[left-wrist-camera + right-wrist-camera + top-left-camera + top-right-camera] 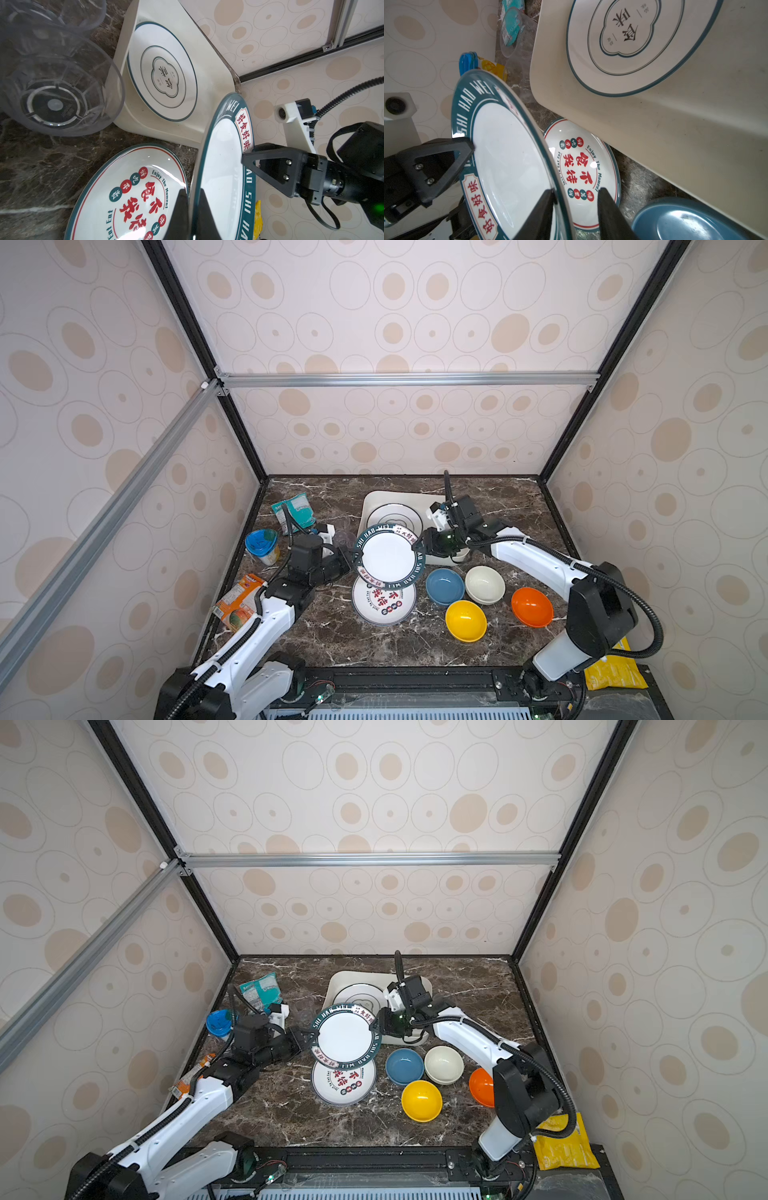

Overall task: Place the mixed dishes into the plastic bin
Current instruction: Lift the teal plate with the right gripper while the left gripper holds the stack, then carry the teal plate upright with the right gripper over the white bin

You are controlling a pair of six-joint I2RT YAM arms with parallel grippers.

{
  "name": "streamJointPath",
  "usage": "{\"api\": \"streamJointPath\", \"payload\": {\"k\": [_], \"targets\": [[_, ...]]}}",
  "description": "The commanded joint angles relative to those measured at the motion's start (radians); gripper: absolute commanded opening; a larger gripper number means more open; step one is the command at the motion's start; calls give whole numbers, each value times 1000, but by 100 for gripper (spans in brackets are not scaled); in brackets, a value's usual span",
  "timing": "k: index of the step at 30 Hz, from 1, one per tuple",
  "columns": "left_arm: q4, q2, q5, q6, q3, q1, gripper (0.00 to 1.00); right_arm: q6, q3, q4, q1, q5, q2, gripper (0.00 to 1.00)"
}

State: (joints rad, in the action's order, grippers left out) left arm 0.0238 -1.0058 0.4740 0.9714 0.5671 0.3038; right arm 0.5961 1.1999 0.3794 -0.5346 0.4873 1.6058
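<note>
Rear centre: we find the plastic bin (371,501); a plate (395,517) lies in it
Middle: a raised plate (388,558) hangs before the bin, above the rear edge of a flat plate (384,608)
Right: four bowls (444,587) cluster right of the flat plate
Left: we see clear cups (60,87) beside the bin; a lidded cup (262,545) and packets (300,506) farther left

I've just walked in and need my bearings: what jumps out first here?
A teal-rimmed plate hangs in mid-air at centre, pinched at its rim by the left hand, with the right hand open around the opposite rim. Behind it, the bin holds a second plate; four bowls cluster at front right.
</note>
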Motion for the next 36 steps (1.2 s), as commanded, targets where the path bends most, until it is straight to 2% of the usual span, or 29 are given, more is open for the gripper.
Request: {"api": "streamJointPath", "payload": {"k": [1,10,14,17,26,36], "targets": [[135,-15,41,57,22,-7,0,33,-2,-41,15,35,16,31],[210,-85,35,71,30,-10,0,44,29,-71,38,63,45,6],[240,-122,26,77,39,-11,0,44,46,-77,57,66,63,1],[251,-154,22,79,55,-14,14,35,67,-77,67,62,76,0],[327,-241,17,79,100,-18,37,51,83,-131,113,50,103,0],[315,-263,2,72,107,-22,42,75,77,-200,165,-3,135,0]]}}
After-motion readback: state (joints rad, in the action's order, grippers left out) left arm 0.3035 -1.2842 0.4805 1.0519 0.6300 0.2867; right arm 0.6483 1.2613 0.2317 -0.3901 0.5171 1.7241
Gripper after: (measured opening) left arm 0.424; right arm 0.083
